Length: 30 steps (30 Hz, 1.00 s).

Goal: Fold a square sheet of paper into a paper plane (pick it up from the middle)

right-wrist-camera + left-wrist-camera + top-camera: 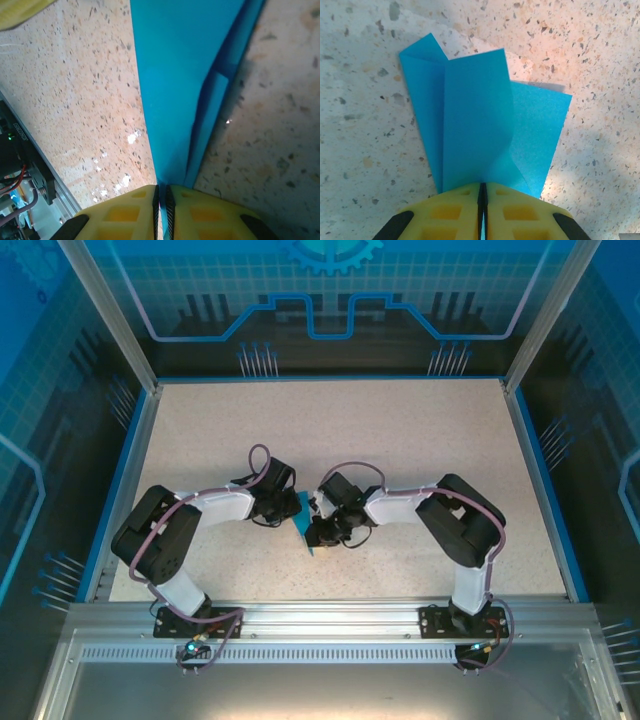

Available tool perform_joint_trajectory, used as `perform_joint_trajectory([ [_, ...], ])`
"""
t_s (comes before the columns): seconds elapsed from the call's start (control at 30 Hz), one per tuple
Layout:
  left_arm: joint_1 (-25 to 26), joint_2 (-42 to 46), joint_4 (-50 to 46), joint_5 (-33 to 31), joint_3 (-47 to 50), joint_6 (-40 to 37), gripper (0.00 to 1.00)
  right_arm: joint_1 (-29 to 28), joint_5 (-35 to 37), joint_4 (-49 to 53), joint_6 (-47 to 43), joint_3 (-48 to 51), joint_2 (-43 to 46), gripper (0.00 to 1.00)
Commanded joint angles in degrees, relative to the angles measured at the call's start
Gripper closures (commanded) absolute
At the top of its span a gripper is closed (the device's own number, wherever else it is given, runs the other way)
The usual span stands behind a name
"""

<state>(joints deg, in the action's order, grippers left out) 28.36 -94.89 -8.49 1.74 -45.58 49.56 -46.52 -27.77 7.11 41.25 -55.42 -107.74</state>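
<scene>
We judge the paper plane (475, 125) about halfway made, long creases in but wings not yet shaped, held just over the middle of the counter (400, 430) with our left fingers (450, 210) and right fingers (125, 210) each clamped on one end.

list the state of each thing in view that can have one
paper: folded into overlapping layers, flaps loose, not yet a plane, pinched by both pincers
left pincer: shut on the paper's edge
right pincer: shut on the paper
</scene>
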Motion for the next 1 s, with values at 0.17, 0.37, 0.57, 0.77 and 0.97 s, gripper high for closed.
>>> perform_joint_trajectory([
  [0.17,0.02,-1.79,-3.38,-2.88,-0.17,0.81,0.86,-2.78,-1.81,8.26,-2.05,4.66,3.07,0.85],
  [0.37,-0.04,-1.57,-3.02,-2.53,0.15,0.8,0.86,-2.33,2.43,5.99,-1.23,4.07,10.36,0.84],
  [0.57,-0.04,-1.52,-2.96,-2.18,0.09,0.67,0.86,-2.31,3.34,4.01,-0.53,-0.18,6.76,0.84],
  [0.77,-0.01,-1.44,-2.97,-2.04,0.11,0.65,0.86,-2.32,2.77,2.58,0.29,-3.7,1.12,0.84],
  [0.97,-0.01,-1.44,-3.1,-2.18,0.19,0.67,0.86,-2.34,2.19,3.3,0.18,-2.97,-0.71,0.84],
])
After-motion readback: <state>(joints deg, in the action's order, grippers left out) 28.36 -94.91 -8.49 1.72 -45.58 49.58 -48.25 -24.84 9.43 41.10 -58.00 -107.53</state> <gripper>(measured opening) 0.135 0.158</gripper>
